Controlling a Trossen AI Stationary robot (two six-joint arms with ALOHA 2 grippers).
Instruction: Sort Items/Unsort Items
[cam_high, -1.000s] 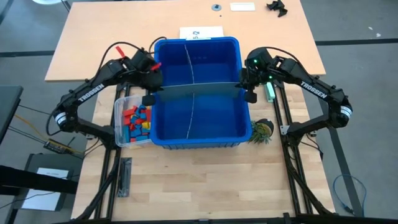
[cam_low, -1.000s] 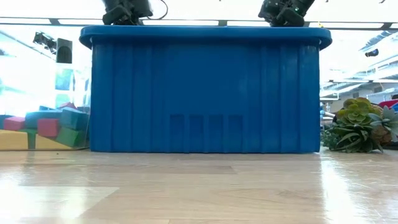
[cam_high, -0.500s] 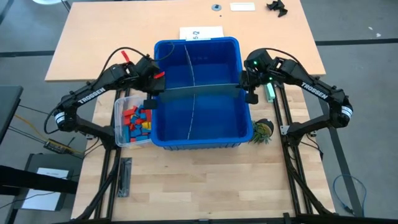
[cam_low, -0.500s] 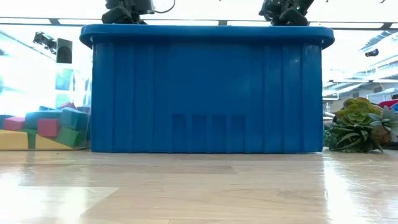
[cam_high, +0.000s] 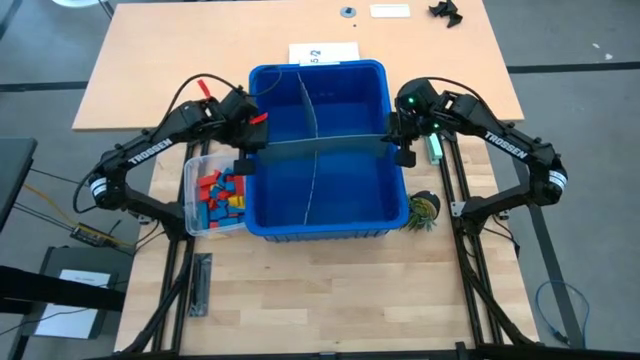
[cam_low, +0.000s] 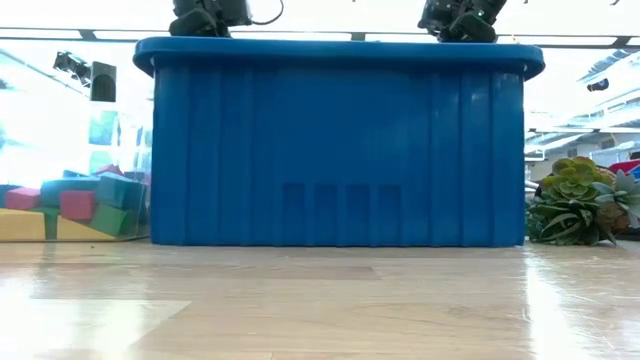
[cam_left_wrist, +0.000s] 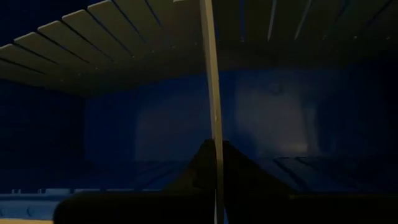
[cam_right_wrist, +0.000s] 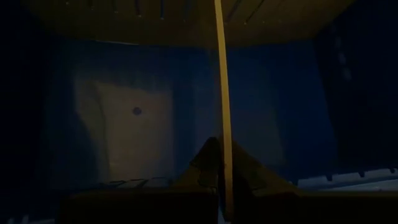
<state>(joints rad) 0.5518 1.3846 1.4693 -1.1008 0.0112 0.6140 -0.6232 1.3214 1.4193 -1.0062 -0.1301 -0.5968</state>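
The items, small red, yellow, green and blue toy blocks (cam_high: 222, 192), lie in a clear tub left of the large blue bin (cam_high: 370, 215); they also show in the low view (cam_low: 75, 205). A grey divider sheet (cam_high: 318, 148) spans the bin from left to right. It crosses a second grey sheet (cam_high: 308, 105) that runs from far to near. My left gripper (cam_high: 243, 162) is shut on the cross sheet's left end. My right gripper (cam_high: 401, 155) is shut on its right end. Both grippers are at the bin's rim. My left gripper pinches the cross sheet's left end (cam_left_wrist: 212, 134) between its two fingers (cam_left_wrist: 239, 171), one on each face, coming from above into the bin. The sheet stands on edge. Whether its lower edge rests on the bin floor cannot be told. My right gripper pinches the cross sheet's right end (cam_right_wrist: 222, 127) between its two fingers (cam_right_wrist: 242, 168), one on each face, coming from above into the bin. The sheet stands on edge between the two grippers.
A small succulent plant (cam_high: 422, 210) stands at the bin's near right corner and shows in the low view (cam_low: 575, 212). A white paper (cam_high: 322, 52) lies beyond the bin's far wall. There is bare wooden table in front of the bin.
My left gripper has moved a little toward the table's right edge, in over the bin's left wall, still shut on the cross sheet. The blue bin has slid slightly toward the table's right edge. My right gripper has stayed in place.
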